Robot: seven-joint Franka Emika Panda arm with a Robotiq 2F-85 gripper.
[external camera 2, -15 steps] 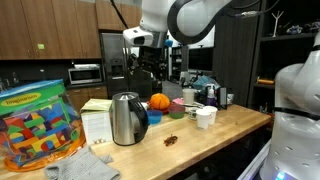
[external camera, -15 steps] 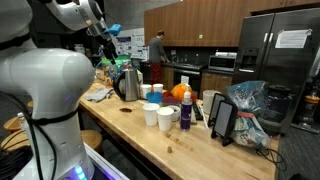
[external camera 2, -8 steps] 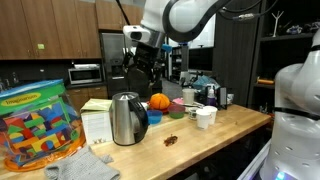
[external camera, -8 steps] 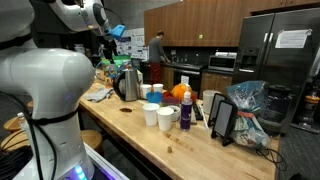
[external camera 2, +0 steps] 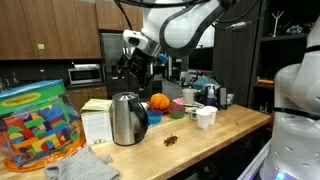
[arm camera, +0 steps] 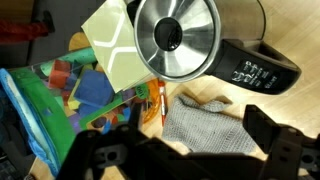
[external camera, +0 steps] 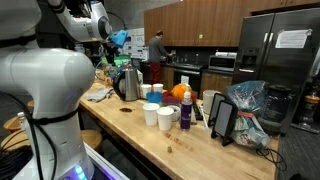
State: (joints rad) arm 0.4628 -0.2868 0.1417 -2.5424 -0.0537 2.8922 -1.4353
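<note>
1. The desk (external camera 2: 235, 122) carries everything, and nothing on it is lifted.
2. The kettle (arm camera: 178, 38) stands upright in the upper middle of the wrist view, lid on and untouched, beside a tub of blocks (arm camera: 60, 100).
3. The gripper (external camera 2: 135, 70) hangs above the kettle, well clear, its jaws apart and empty.
4. A grey cloth (arm camera: 205, 125) lies flat, low and right of centre.

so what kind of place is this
Most likely a shared office or lab kitchen: wooden wall cabinets, a countertop microwave and a steel fridge, with an electric kettle on the butcher-block counter.
</note>
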